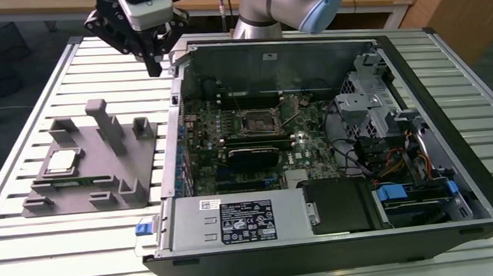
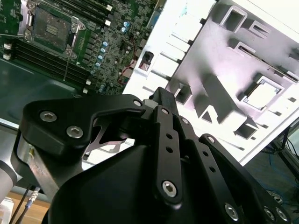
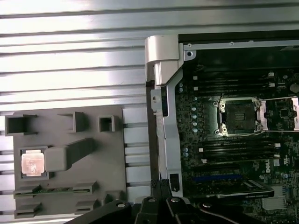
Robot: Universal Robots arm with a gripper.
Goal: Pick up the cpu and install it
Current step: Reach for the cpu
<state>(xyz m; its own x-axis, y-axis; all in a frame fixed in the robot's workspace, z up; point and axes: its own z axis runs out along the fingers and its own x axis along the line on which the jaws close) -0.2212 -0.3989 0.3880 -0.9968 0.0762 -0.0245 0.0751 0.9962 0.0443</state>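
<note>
Pincer (image 1: pixel 153 68) cut off; cpu (image 1: pixel 62 160) in tray (image 1: pixel 94 181)

Exterior view: arm (image 1: pixel 262 12) cut off at 12 o'clock edge; case (image 1: pixel 318 259) clipped at 6. Second wrist view: gripper (image 2: pixel 160 94) body hides part of tray (image 2: pixel 219 56). Socket (image 1: pixel 258 120) visibly empty.

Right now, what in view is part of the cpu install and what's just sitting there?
Job:
- cpu, lying in the grey tray
- socket on the motherboard
- gripper, apart from the cpu, near the case edge

Just there:
- power supply
- drive cage
- cables
- slatted table
</note>
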